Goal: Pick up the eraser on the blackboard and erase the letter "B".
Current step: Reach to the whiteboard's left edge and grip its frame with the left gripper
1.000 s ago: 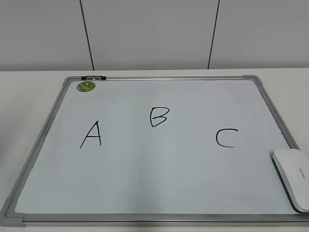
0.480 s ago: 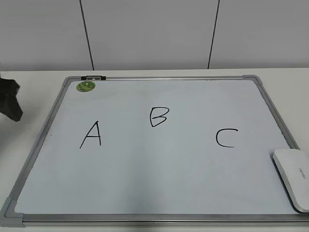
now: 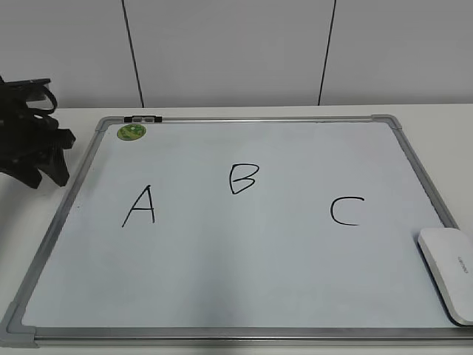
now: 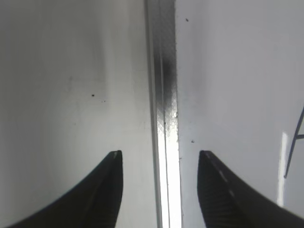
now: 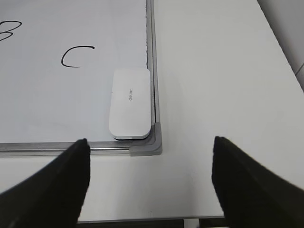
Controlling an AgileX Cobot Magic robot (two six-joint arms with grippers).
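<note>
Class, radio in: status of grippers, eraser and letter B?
Left gripper and right gripper open, empty. Eraser untouched in board corner. Letter B intact. Path clear.

Left arm (image 3: 29,140) now further into exterior view at the left edge, more of its black body visible than 0.5 s ago; absent 1.0 s ago. Its open pincer (image 4: 159,183) straddles the blackboard (image 4: 164,95) frame edge.

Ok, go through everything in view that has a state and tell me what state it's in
eraser: lying flat in the board's near right corner, not held.
letter B: whole, not erased.
letter A: whole.
letter C: whole.
green magnet: stuck on the blackboard's far left corner.
left hand: open, empty, over the board's left frame.
right hand: open, empty, clear of the eraser.
</note>
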